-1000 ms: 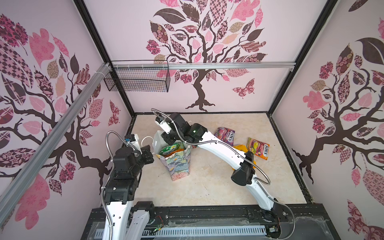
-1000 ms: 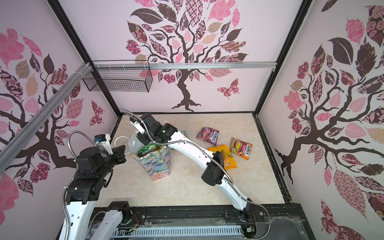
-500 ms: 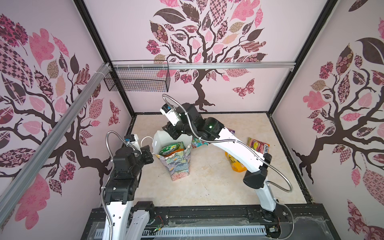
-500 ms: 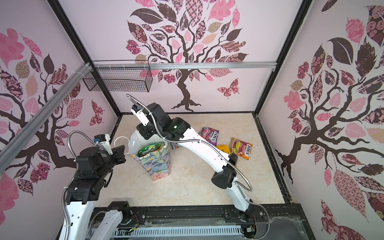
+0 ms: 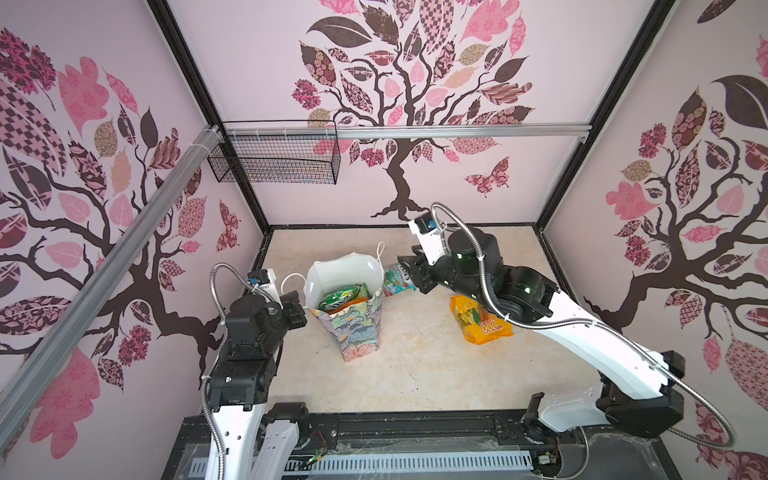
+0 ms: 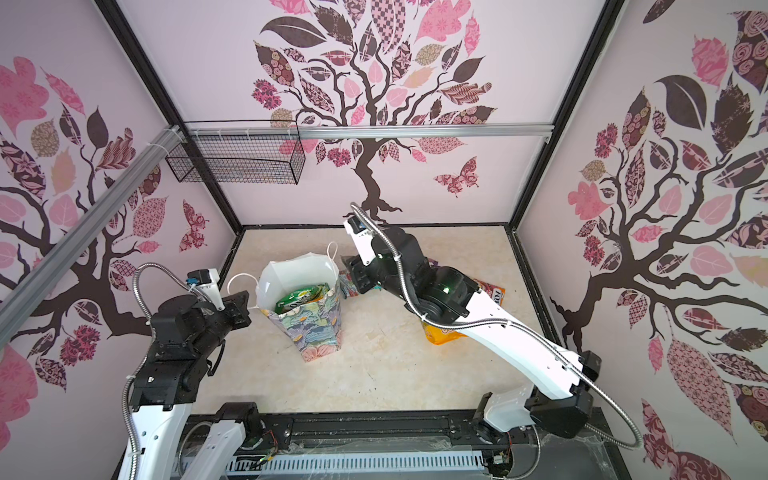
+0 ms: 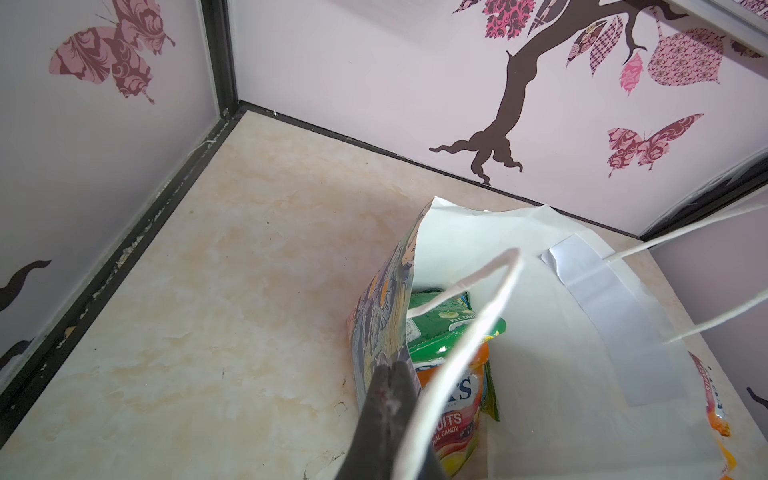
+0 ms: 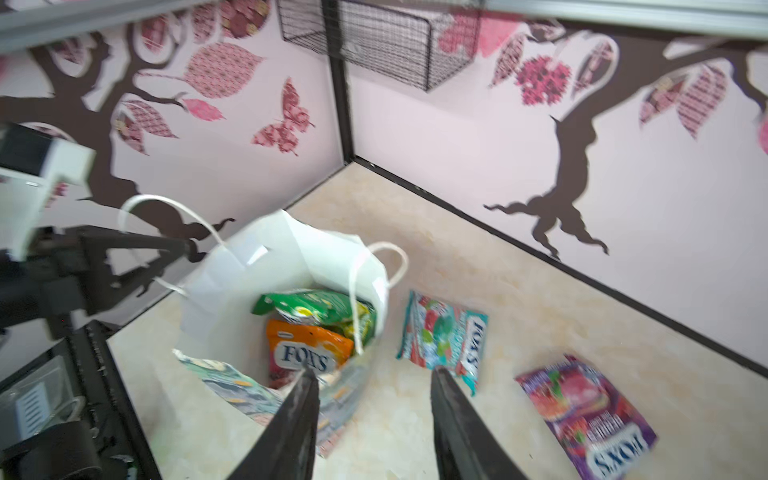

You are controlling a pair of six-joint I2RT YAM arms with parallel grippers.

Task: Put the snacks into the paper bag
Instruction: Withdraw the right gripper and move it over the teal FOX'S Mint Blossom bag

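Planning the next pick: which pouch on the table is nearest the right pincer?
The teal pouch, flat beside the paper bag, just off the right pincer. The purple pouch and orange pouch lie farther off.

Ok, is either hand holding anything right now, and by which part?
Left hand is shut on the paper bag, pinching the top edge of its side wall. Right hand is open, holding nothing.

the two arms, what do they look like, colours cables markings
Both the left arm and right arm have white link shells and bulky black joints, each with a ribbed silver conduit to a white wrist camera box. Green lights glow on the right arm. The right tool has two dark tapering fingers.
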